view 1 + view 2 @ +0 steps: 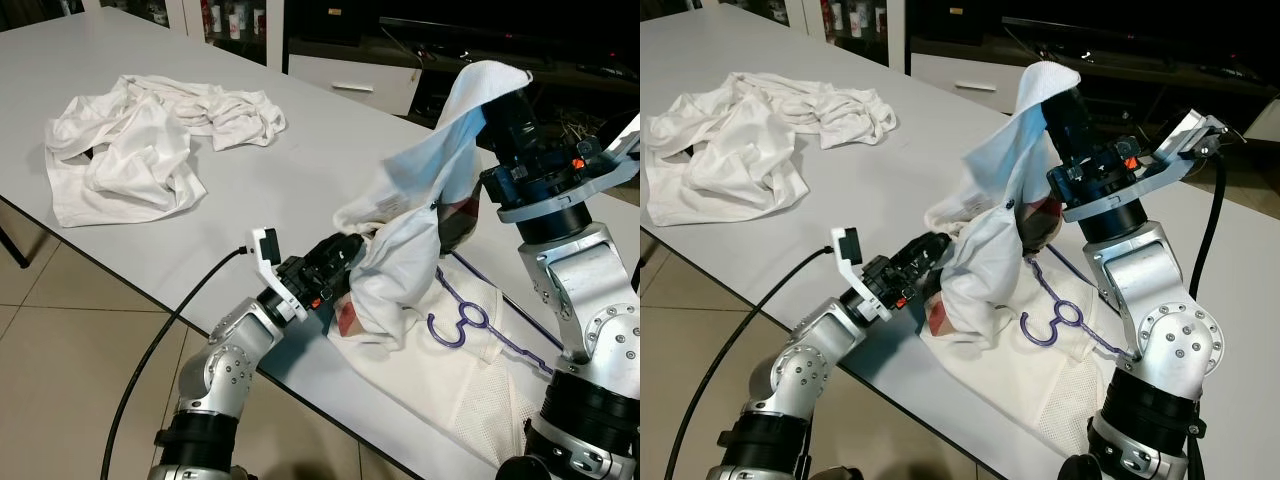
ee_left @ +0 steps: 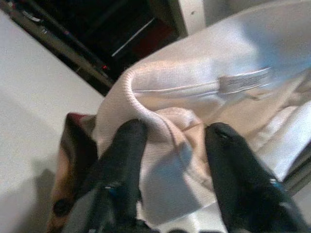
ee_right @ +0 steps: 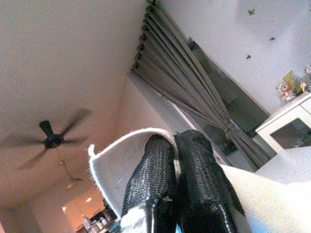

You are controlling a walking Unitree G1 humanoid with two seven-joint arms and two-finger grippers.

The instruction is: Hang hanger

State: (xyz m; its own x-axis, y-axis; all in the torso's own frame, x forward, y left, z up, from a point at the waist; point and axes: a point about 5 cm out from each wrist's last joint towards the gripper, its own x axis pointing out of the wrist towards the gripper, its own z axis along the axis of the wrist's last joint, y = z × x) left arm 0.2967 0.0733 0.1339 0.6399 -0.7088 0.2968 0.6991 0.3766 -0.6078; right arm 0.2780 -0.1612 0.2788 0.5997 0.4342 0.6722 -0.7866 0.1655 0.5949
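2 grippers work one white garment (image 1: 405,250) over a grey table (image 1: 250,190). Raised high, the right gripper (image 3: 177,145) has its 2 black fingers (image 3: 150,170) pressed together on a fold of the white cloth, whose hemmed edge curls over the fingertips; from there the fabric drapes down toward the table. Low at the near table edge, the left gripper (image 2: 175,141) reaches into the bottom of that same garment, at the ribbed collar (image 2: 141,92) beside a sewn label (image 2: 243,80). Its 2 fingers (image 2: 124,160) stand spread, with a bunch of collar cloth bulging between them, touching both; a firm pinch is not evident. A dark reddish print shows on the cloth just beside this gripper.

Just past the left gripper, below the raised right one, a purple hanger (image 1: 470,320) lies flat on the table on the garment's spread white part, its hook curled toward the hanging cloth and its arm running off toward the right arm's base. Well away, beyond the left gripper across the table, lies a crumpled heap of white clothes (image 1: 140,140). A black cable (image 1: 160,340) trails from the left wrist to the tiled floor (image 1: 60,340)
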